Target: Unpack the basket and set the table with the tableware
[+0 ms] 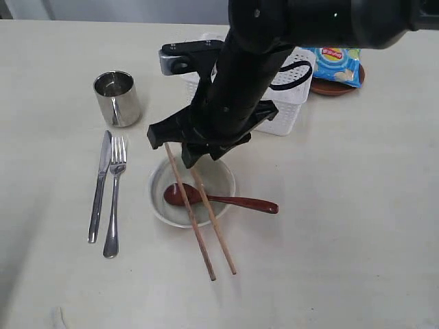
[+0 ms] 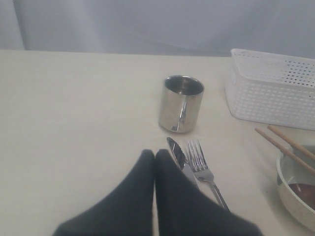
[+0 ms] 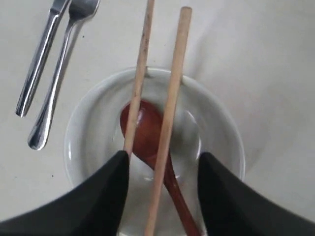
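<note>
Chopsticks (image 1: 195,226): two plain brown wooden sticks, straight, nearly parallel and a little apart. They lie across the bowl (image 1: 221,181) and run out past its rim over the table (image 1: 343,219). I cannot tell whether their far tips touch the tabletop. They cross above the head of the reddish-brown spoon (image 1: 240,203), which sits in the bowl with its handle out over the rim.

My right gripper (image 3: 163,157): jaws apart, held above the sticks. Both sticks pass below the fingers. Nothing clamped.

Step in hand, as I judge it: coming down to grasp a stick. To do it well I should keep the jaws wide and go straight down over one stick before closing, with no sideways drift. A stick nudged by a finger could drag or roll off the rim.

Bowl: pale, round, near the middle of the table. Knife (image 1: 101,185) and fork (image 1: 114,199) lie side by side just beside it. The steel cup (image 1: 117,98) stands upright beyond them.

My left gripper (image 2: 155,153): fingers pressed together, empty, well above the table near the knife tip.

Farther out is the white basket (image 1: 291,96). Past it a blue chip bag (image 1: 337,64) rests on the dark plate (image 1: 329,88). The plate looks not yet placed.
</note>
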